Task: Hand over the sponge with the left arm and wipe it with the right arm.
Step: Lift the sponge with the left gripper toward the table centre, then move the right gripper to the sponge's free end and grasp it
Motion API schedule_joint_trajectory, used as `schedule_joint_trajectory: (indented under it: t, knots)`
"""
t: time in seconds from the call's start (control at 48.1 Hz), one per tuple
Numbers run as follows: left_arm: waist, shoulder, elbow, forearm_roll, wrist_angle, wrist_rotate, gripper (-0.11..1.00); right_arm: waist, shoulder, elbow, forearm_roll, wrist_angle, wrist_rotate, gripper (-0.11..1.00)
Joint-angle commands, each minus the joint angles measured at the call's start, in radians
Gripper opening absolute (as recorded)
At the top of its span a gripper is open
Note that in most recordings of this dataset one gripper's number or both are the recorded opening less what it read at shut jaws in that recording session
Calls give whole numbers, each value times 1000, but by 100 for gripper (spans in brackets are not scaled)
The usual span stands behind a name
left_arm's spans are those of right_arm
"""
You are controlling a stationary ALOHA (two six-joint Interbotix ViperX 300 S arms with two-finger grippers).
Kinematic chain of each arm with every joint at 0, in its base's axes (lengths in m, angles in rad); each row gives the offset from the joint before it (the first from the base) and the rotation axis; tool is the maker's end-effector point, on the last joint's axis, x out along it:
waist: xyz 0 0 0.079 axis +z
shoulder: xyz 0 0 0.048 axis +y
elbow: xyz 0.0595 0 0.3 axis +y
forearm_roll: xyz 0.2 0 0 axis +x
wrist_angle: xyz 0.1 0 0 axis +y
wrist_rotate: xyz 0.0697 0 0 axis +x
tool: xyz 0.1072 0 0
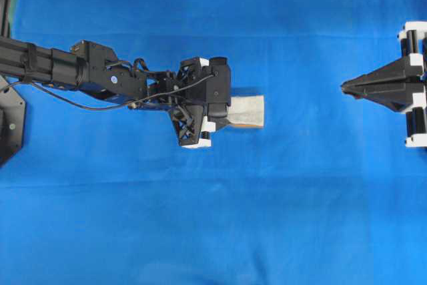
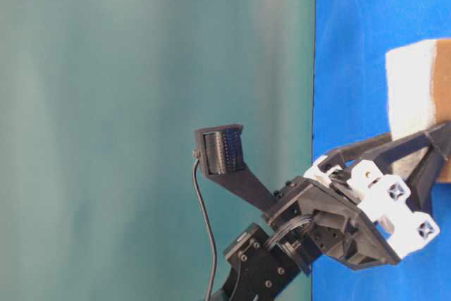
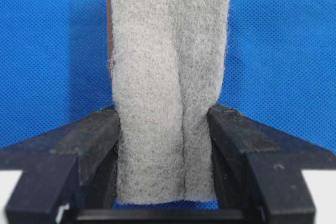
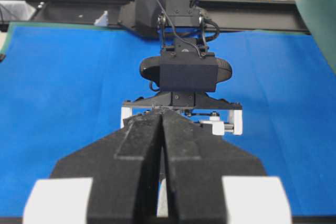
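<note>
**Left gripper clamps sponge, right gripper waits closed**

Sponge lies on the blue table near centre of the overhead view, orange-brown layer on its 6 o'clock edge. Left arm reaches in from 9 o'clock; left gripper has both fingers pressed against the sponge's sides, grey-white face pinched into a crease between them. Right arm sits at the 3 o'clock edge, well apart from the sponge; right gripper is closed, fingers touching, nothing between them, pointing toward the left arm.
</note>
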Motion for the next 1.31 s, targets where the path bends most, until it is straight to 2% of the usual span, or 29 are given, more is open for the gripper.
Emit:
schedule_joint_trajectory:
  t: [0.0, 0.208, 0.437, 0.707, 1.04, 1.289]
  knots:
    - [8, -43, -14, -2, 6, 2, 41, 0, 3, -20, -2, -6, 0, 0]
    - [11, -109, -18, -2, 41, -2, 41, -2, 8, -21, -2, -5, 0, 0]
    - [2, -259, -20, -8, 144, -18, 41, -3, 9, -26, -2, -5, 0, 0]
    - [-31, -397, -18, -8, 204, -84, 41, -8, 9, -28, -2, -5, 0, 0]
    - [-40, -419, -9, -8, 209, -103, 41, -11, 44, -38, 0, -5, 8, 0]
    - [-38, -419, -9, -8, 219, -101, 41, -11, 169, -129, -2, -5, 12, 0]
